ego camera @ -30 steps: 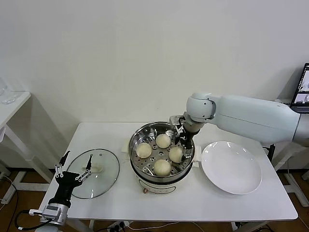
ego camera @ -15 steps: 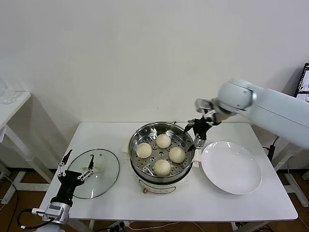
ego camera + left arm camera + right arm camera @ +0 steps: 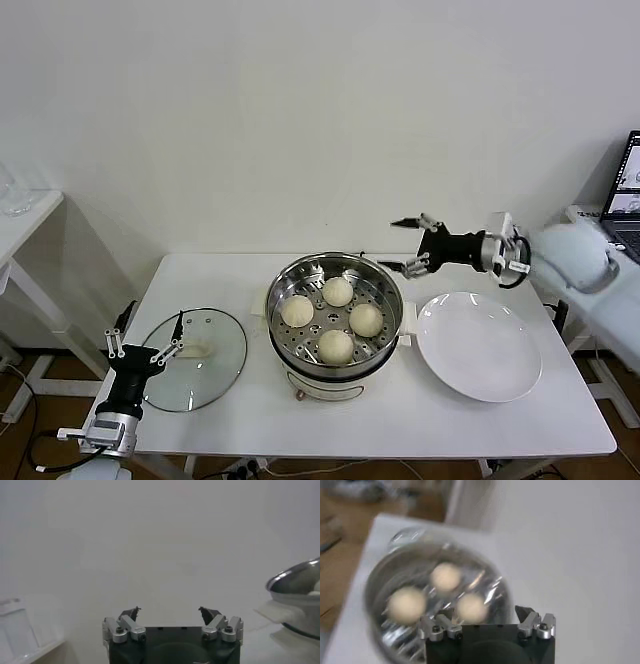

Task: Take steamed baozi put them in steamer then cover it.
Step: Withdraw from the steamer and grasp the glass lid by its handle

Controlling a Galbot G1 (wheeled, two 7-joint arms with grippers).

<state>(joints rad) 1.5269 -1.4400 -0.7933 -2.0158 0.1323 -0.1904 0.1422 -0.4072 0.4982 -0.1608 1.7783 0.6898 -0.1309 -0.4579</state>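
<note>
I see the steamer (image 3: 335, 325) at the middle of the bench (image 3: 250, 415), with all four buns (image 3: 337, 291) sitting on its perforated tray. My right gripper (image 3: 412, 245) hangs in the air right of centre in the head view, just above and beside the steamer's right rim, over the gap between steamer and white plate (image 3: 480, 345). Its fingers are spread apart and hold nothing. In the right wrist view the steamer (image 3: 437, 597) and three buns (image 3: 445, 576) show beyond the right gripper (image 3: 485, 617). The glass lid (image 3: 193, 358) lies flat on the bench at lower left of the frame, well apart from the steamer. My left gripper (image 3: 143, 338) hovers over the lid's left edge, fingers apart, gripping nothing; its wrist view shows the left gripper (image 3: 170, 615) the same way.
</note>
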